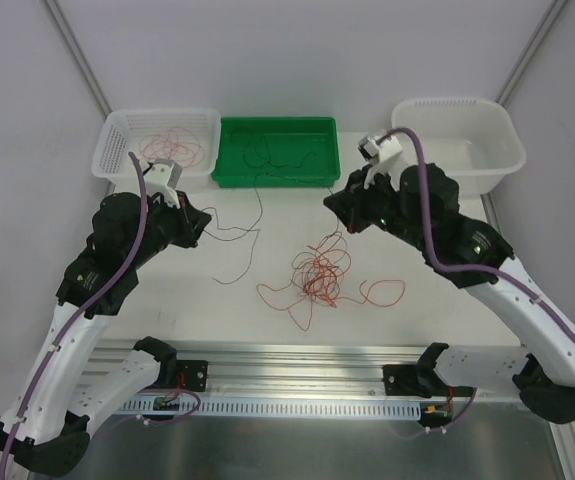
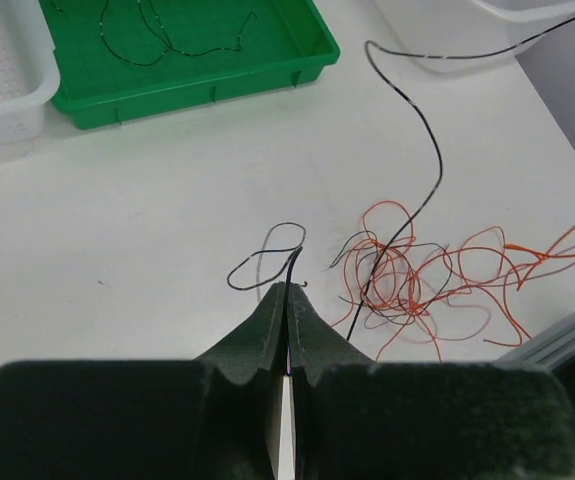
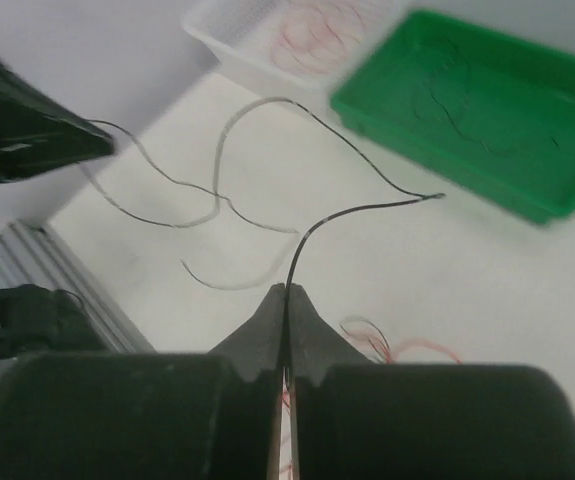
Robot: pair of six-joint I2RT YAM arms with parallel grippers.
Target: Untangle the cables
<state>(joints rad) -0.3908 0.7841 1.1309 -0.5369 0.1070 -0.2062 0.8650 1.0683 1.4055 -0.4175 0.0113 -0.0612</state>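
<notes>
While tangled orange-red and black hair-thin cables (image 1: 319, 275) lie arm-side of the green plastic tray (image 1: 267, 180), left gripper (image 2: 289, 292) and right gripper (image 3: 287, 292), fingers pressed together, each pinch a thin dark wire (image 2: 294, 265).

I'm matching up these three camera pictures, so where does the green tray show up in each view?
Top external: green tray at top centre, at the table's far edge.
Left wrist: tray in the top left.
Right wrist: tray in the top right.
Shared landmark: the white mesh basket, just left of the tray in every view.
</notes>
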